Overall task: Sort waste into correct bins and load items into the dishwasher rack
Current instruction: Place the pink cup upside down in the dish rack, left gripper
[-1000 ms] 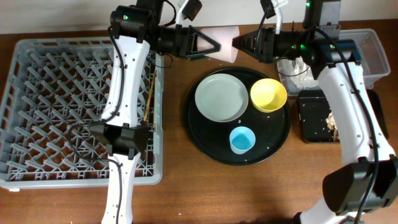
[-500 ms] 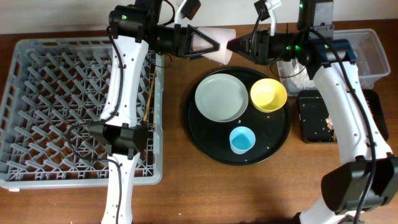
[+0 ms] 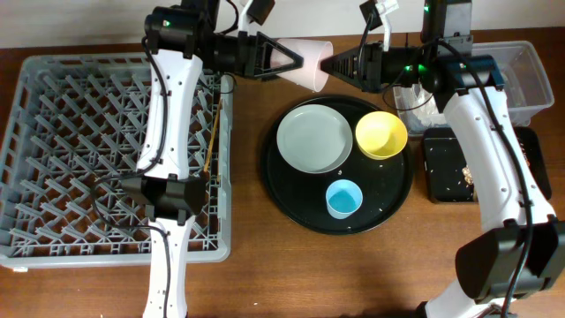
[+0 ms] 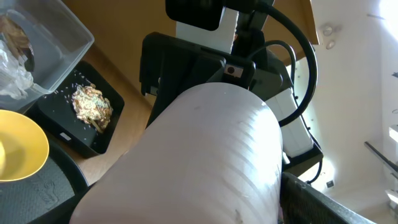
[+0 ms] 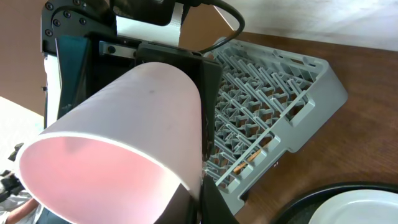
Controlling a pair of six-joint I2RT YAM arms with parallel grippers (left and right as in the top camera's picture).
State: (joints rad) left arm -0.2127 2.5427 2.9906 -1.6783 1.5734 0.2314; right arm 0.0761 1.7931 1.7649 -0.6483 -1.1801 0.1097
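Note:
The small pink cup (image 3: 311,64) hangs on its side in the air above the table's far edge, between both grippers. My left gripper (image 3: 291,60) is shut on its body; the cup fills the left wrist view (image 4: 205,155). My right gripper (image 3: 325,64) is shut on the rim, with one finger inside the mouth (image 5: 202,186). The grey dishwasher rack (image 3: 53,150) lies at the left with chopsticks (image 3: 212,141) along its right side. The grey-green plate (image 3: 314,138), yellow bowl (image 3: 380,134) and light-blue cup (image 3: 343,198) sit on the round black tray (image 3: 291,203).
At the right, a clear tub (image 3: 530,71) holds white tissue (image 3: 422,99). In front of it, a black rectangular tray (image 3: 441,168) holds tan food scraps (image 3: 466,172). The rack's corner (image 5: 292,81) lies left of the cup.
Both grippers and the pink cup between them have shifted a little to the left. The left arm's upper part has swung left.

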